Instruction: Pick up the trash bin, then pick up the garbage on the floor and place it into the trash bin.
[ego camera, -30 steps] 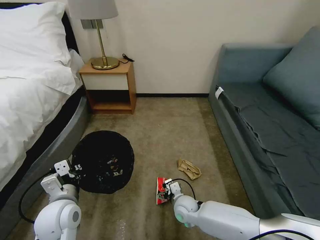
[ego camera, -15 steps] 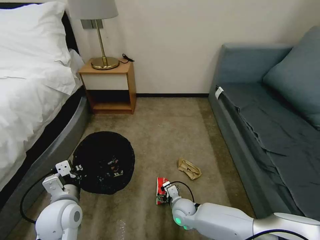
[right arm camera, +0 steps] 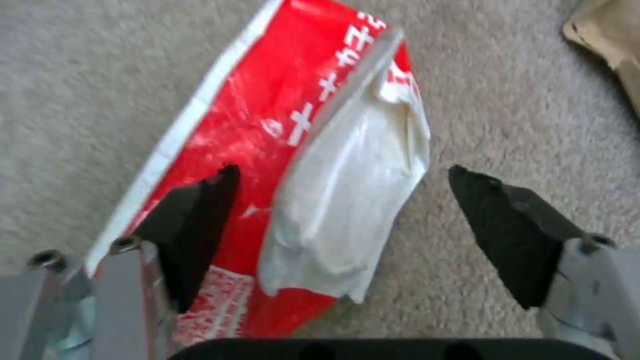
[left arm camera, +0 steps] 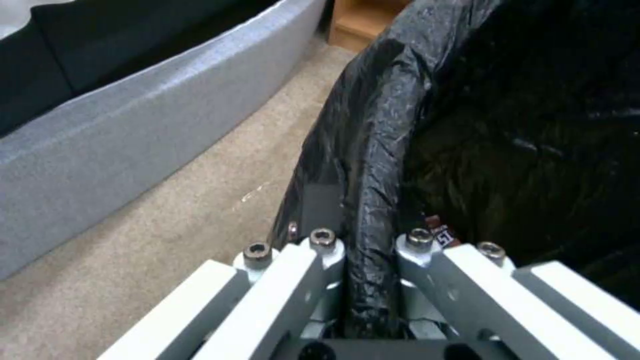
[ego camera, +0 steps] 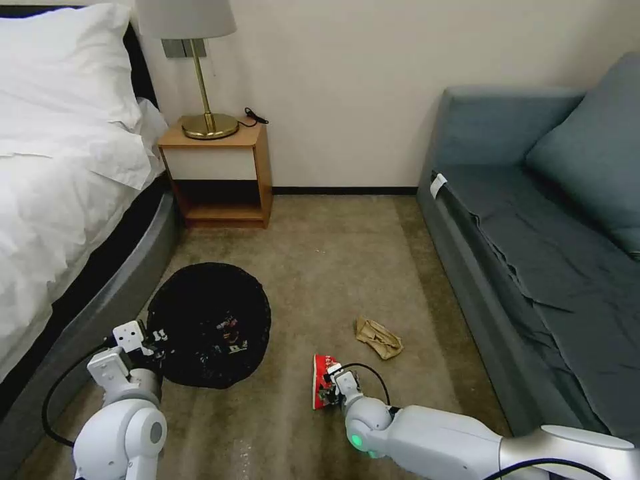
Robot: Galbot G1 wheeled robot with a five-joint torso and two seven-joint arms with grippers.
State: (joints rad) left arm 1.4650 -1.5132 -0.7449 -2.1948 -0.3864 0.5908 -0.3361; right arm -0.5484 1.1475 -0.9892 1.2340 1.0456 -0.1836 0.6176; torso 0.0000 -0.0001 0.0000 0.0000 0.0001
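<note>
Left end effector (left arm camera: 367, 280) is clamped on the liner-wrapped rim of the trash bin (ego camera: 208, 323), which sits by the bed (ego camera: 60, 200); light, springy mesh, and the plastic may slip. Right end effector (right arm camera: 340, 225) hangs over the red-white snack packet (right arm camera: 313, 165) on the floor, fingers apart, one apparently touching it. Thin, crinkly and weightless, it is best pinched across its raised white fold.

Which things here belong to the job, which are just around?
Job: trash bin, rim clamped in left tool; red-white snack packet under open right tool; crumpled tan paper.
Around: bed, nightstand, lamp, sofa.
</note>
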